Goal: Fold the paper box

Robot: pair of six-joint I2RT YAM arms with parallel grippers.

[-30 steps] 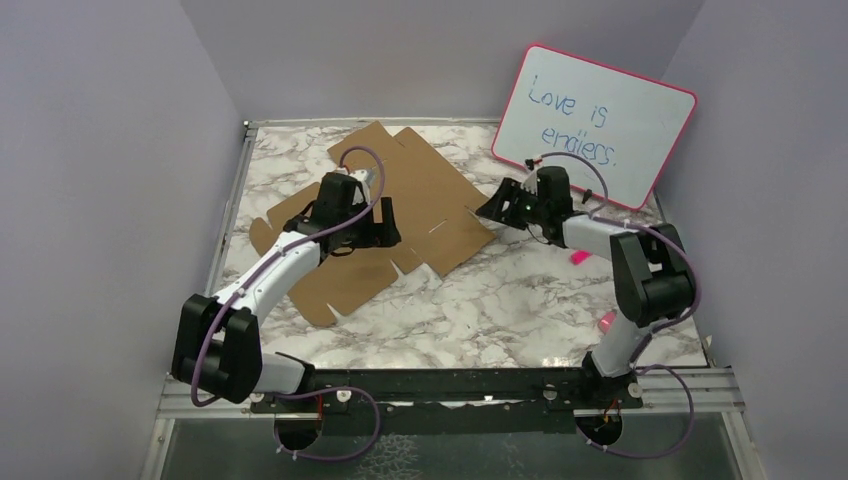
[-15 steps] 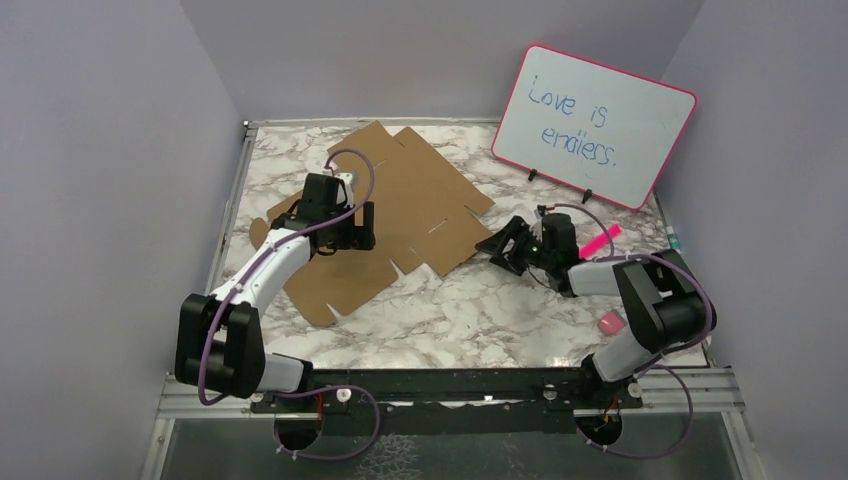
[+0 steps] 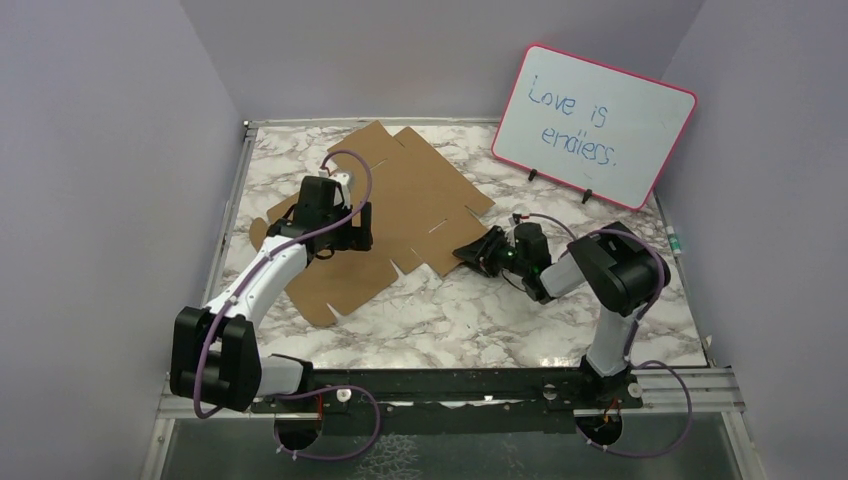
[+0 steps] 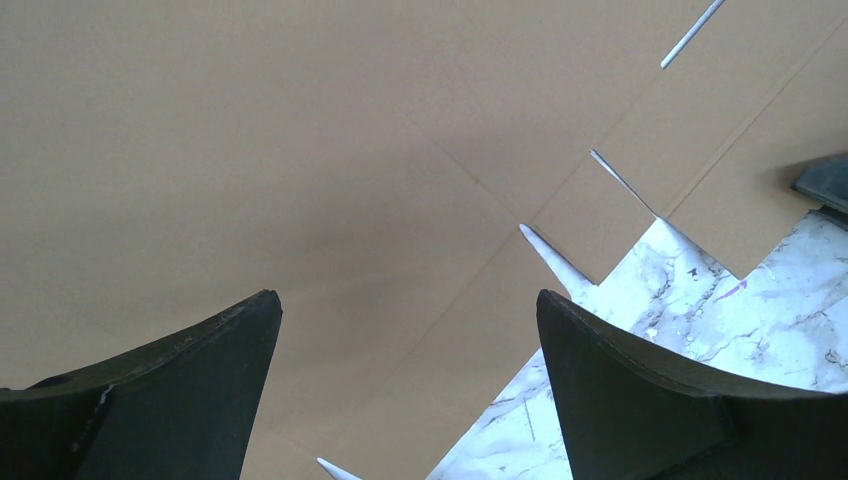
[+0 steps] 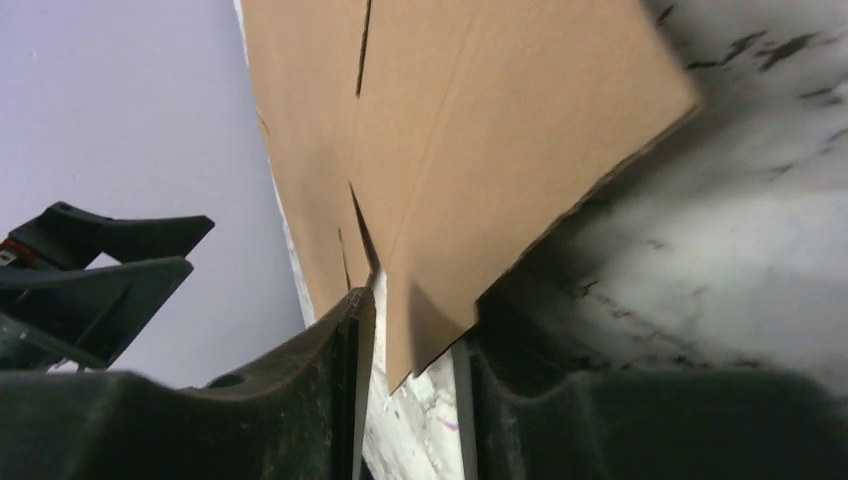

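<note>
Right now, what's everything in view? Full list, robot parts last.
paper box: one, brown, flat unfolded sheet, left-centre of the table.
whiteboard: one, white with pink frame and blue handwriting, propped at the far right.
table: one, white-grey marble pattern, under everything.
walls: purple, on three sides.
left gripper: one, black, open, above the paper box.
right gripper: one, black, jaws apart around the paper box's right corner.

1 paper box (image 3: 420,190), 1 whiteboard (image 3: 595,125), 1 table (image 3: 480,310), 2 arms (image 3: 265,275) (image 3: 610,270).
</note>
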